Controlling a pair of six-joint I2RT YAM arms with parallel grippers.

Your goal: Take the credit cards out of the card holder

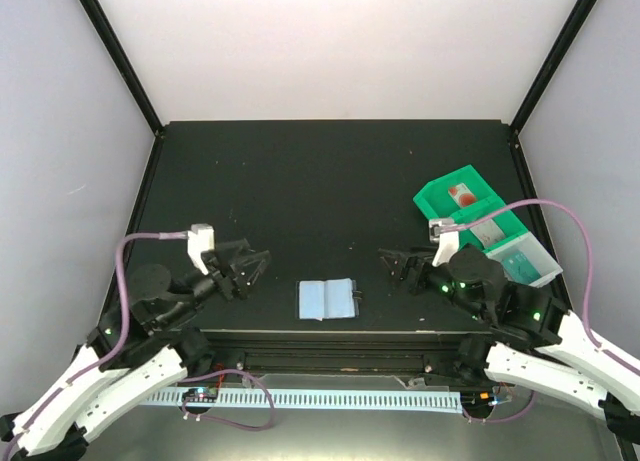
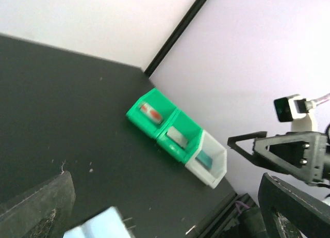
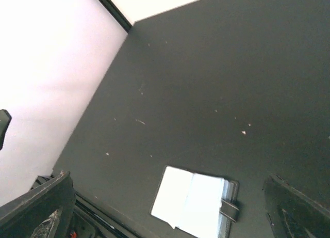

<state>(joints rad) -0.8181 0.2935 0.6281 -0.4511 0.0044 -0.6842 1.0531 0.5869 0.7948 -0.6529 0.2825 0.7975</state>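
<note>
Found the card holder [image 1: 325,300] spread open and flat near the front edge of the dark surface [image 1: 320,171], pale blue lining [image 3: 191,202] up and snap tab [image 1: 356,299] on its right side. Noted the left claw [image 1: 258,269] just to its left and the right claw [image 1: 392,264] just to its right. Saw both pointing inward, each parted from the holder by a strip of bare surface. Read both as spread wide and gripping nothing, going by the fingers [image 2: 36,207] standing at opposite lower corners of each wrist view. Noted a purple cable [image 1: 125,281] looping over each arm.

Could not make out any card tucked in the holder, from above or from the right wrist; only washed-out pale lining. Caught just a blurred corner of it at the bottom of the left wrist view. From above, saw the right arm's wrist and cable crossing part of the bins.

Counted three joined bins in a row at the right edge of the surface: two green bins [image 2: 136,117] and a clear bin [image 2: 214,175] nearest the arms. Made out a red-and-white item [image 2: 150,112] in the far green one, too blurred to name. Saw a grey card [image 2: 177,136] in the middle one and a teal card [image 2: 204,158] in the clear one.
</note>
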